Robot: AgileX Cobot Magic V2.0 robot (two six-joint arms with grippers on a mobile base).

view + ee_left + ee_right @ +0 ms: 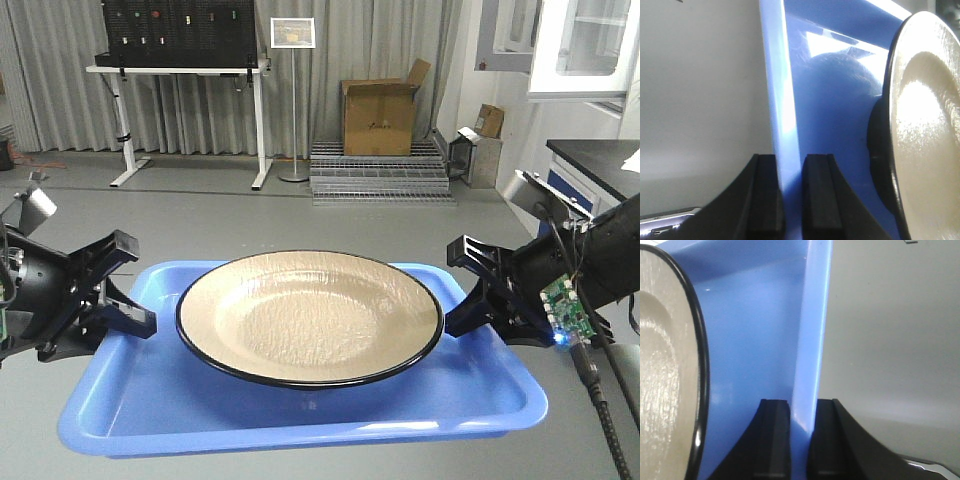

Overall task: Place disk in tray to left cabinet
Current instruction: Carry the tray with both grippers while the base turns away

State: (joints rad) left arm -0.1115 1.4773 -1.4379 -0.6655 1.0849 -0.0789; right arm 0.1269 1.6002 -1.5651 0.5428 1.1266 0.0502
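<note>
The tan disk (310, 315) with its black rim lies in the blue tray (300, 415), which hangs level above the grey floor. My left gripper (135, 300) is shut on the tray's left lip, and my right gripper (462, 290) is shut on the right lip. In the left wrist view the lip (782, 115) runs between the two black fingers (765, 195), with the disk (930, 125) to the right. The right wrist view shows the lip (810, 355) pinched the same way, the disk (665, 380) at the left. The left cabinet is out of view.
Ahead stand a white-legged desk with a black panel (180, 70), a sign on a stand (293, 60), a cardboard box (380, 115) on metal grating, and a small grey box (475, 150). A dark countertop (600, 160) and white wall cabinet (585, 45) are at the right.
</note>
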